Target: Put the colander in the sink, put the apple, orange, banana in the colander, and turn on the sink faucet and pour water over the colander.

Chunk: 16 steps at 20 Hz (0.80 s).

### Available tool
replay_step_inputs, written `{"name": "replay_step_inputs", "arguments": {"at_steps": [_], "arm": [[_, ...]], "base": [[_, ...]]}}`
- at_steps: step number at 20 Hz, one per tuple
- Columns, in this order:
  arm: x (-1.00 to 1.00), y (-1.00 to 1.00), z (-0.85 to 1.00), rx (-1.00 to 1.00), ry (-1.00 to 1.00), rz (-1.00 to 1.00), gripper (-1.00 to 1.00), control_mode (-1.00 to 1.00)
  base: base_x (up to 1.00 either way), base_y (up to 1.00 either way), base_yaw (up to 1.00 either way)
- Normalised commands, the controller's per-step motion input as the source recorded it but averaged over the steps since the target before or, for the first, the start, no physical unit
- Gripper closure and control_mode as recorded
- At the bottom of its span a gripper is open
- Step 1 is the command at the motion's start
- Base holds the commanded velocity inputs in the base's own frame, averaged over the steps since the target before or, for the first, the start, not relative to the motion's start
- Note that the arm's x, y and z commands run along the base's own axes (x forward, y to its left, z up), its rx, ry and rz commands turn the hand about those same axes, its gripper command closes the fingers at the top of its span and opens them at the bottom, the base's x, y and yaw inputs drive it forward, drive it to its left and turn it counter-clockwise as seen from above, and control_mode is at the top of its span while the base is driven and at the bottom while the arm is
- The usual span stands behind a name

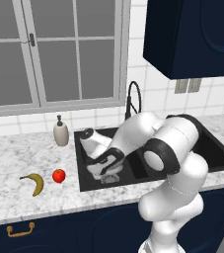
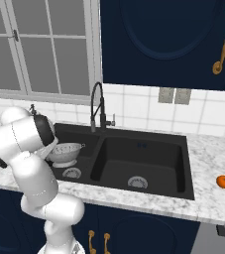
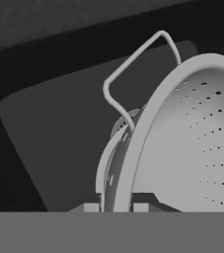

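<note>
Hanging in the sink's (image 2: 183, 163) left basin, the colander (image 2: 64, 153) is clenched by its rim in the pincer (image 3: 112, 207). Banana (image 1: 34, 182), apple (image 1: 58, 175) and orange (image 2: 224, 181) wait on the counter (image 1: 15, 158); faucet (image 2: 98, 106) off.

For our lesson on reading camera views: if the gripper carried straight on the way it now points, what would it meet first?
The gripper is shut on the rim of the colander, held over the left basin of the sink. Straight ahead, past that rim, it would probably meet the basin's black floor near the drain; depth is uncertain.
</note>
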Motion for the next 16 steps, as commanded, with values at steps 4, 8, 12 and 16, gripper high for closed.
{"name": "replay_step_inputs", "arguments": {"at_steps": [4, 8, 12, 16], "arm": [[0.24, 0.00, -0.47, -0.01, 0.00, -0.03, 1.00, -1.00], [0.23, 0.00, -0.46, -0.02, -0.02, -0.02, 1.00, -1.00], [0.29, 0.00, -0.46, -0.02, -0.06, -0.01, 1.00, -1.00], [0.34, 0.00, -0.38, -0.01, -0.08, 0.00, 1.00, -1.00]], "base": [[0.00, 0.00, 0.00], [0.00, 0.00, 0.00], [0.00, 0.00, 0.00], [0.00, 0.00, 0.00]]}}
